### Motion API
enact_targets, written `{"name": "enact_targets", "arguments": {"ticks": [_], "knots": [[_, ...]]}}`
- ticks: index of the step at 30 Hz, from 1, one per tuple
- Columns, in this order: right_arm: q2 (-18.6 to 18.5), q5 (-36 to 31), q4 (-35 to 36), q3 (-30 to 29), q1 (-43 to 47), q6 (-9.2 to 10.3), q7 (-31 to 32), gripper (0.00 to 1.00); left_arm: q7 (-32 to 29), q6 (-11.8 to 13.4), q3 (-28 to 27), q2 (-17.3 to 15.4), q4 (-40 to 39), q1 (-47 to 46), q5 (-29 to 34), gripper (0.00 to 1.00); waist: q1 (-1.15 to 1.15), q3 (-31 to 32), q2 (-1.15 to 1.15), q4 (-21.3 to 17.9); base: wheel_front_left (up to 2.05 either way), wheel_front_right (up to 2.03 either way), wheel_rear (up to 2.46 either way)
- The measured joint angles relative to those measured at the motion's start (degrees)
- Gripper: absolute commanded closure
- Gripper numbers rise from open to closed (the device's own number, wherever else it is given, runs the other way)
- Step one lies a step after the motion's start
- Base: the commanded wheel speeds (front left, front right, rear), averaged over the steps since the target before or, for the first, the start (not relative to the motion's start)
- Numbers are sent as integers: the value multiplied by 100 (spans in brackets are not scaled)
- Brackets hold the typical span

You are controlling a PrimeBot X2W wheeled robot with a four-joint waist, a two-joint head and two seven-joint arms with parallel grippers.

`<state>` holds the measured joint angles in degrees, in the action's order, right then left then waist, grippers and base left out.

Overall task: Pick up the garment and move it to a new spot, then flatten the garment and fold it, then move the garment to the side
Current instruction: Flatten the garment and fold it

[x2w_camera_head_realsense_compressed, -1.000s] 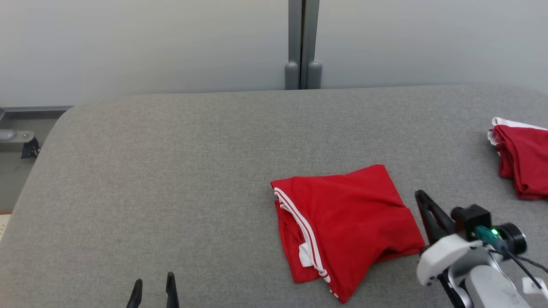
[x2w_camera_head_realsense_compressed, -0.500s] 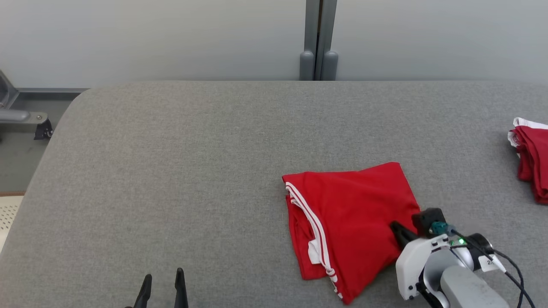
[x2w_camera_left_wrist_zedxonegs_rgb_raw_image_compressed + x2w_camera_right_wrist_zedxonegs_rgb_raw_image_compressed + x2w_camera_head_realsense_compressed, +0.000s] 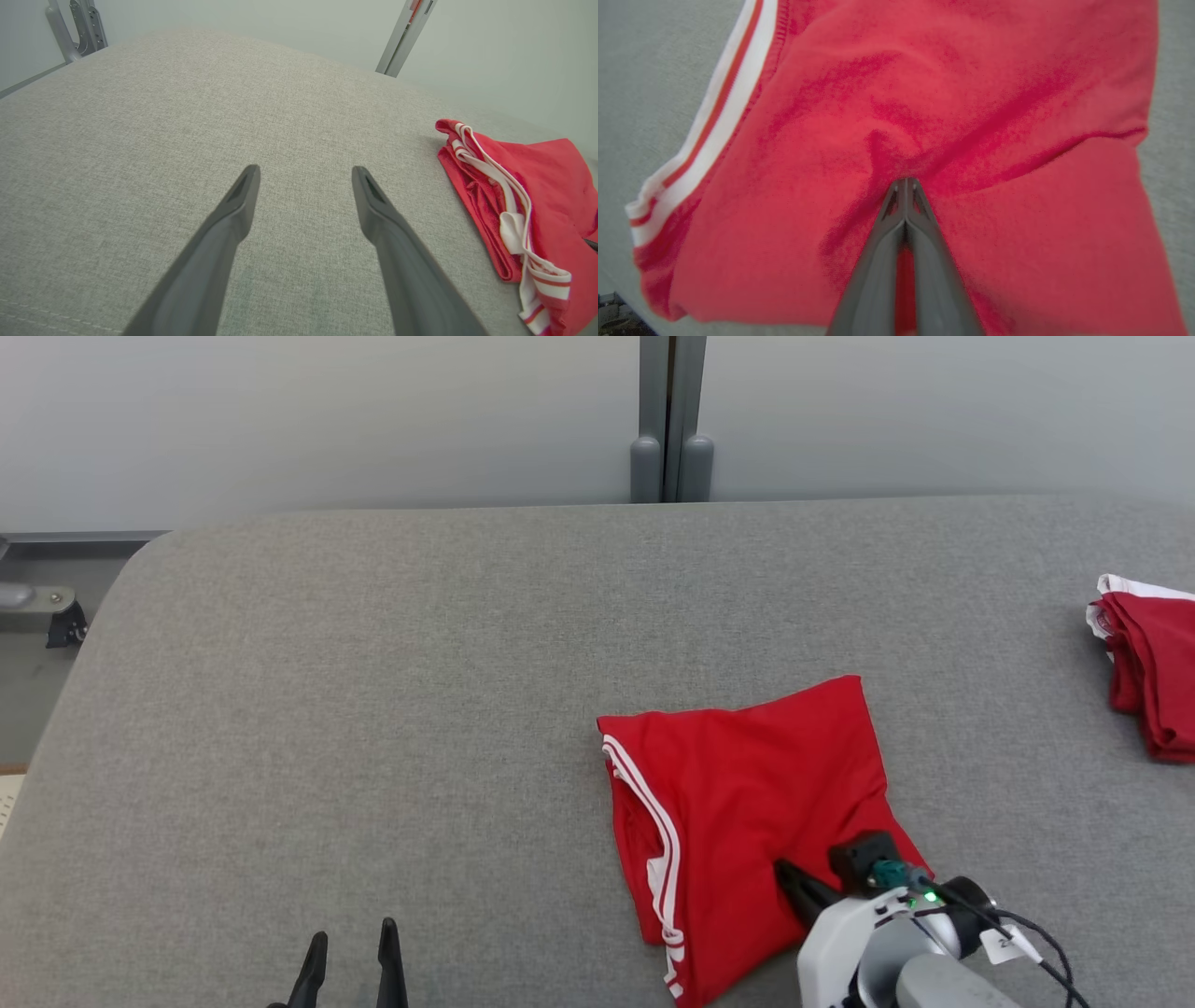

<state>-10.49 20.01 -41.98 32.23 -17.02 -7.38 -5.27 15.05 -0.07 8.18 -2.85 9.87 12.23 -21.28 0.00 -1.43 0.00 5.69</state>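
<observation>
The grey table has plenty of bare room, so I'd slide the cloth sideways slow and level, or the fold may open. The folded red garment lies right of centre, well apart from another red pile, which the frame edge cuts off. The right gripper is closed, tips dug into the cloth. Whether any cloth is nipped between them, I can't tell. The left gripper hangs spread wide, front-left.

Light: bright, even, diffuse.
Shadows: faint, soft beside the garment.
Head view: sharp.
Right wrist view: slightly blurred close-up.
Left wrist view: wide-angle stretch at edges.
</observation>
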Motion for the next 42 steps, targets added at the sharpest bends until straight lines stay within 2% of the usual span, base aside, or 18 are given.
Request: {"name": "enact_targets", "arguments": {"ticks": [5,11,16,22,23,24,26,27,28,34,42], "knots": [[283,-56,-119,65,-80,-10,-73,100,0,1,29,0,16,-30,5,0,0,30,0,69,0,0,0],[297,-83,-109,-90,-58,-11,-269,100,0,33,-9,0,-12,32,-10,0,0,135,0,140,0,0,0],[60,-88,122,-757,144,-11,-669,100,0,35,-109,0,-77,97,-10,0,0,239,0,152,0,0,0],[-249,-467,699,-1952,643,-11,-948,100,0,0,-269,0,-196,151,34,0,0,356,0,81,0,0,0],[-274,-546,801,-2153,728,-11,-954,97,0,-18,-285,0,-219,151,48,0,0,372,0,71,0,0,0],[-280,-641,1027,-2396,854,-11,-958,77,0,-37,-302,0,-232,152,62,0,0,390,0,56,0,0,0],[-241,-805,1569,-2820,1089,-11,-973,55,0,-83,-339,0,-299,159,98,0,0,423,0,29,0,0,0],[-186,-844,1768,-2996,1201,-11,-975,16,0,-96,-349,0,-316,163,123,0,0,438,0,22,0,0,0],[-101,-1011,2195,-3256,1539,-11,-978,0,0,-142,-372,0,-346,184,176,0,0,472,0,9,0,0,0],[174,-1021,2934,-3600,2245,-11,-979,0,0,-212,-387,0,-393,239,334,0,0,561,0,25,0,0,0],[336,-1001,3132,-3732,2557,-11,-979,0,0,-277,-331,0,-430,240,454,0,0,576,0,27,0,0,0]]}}
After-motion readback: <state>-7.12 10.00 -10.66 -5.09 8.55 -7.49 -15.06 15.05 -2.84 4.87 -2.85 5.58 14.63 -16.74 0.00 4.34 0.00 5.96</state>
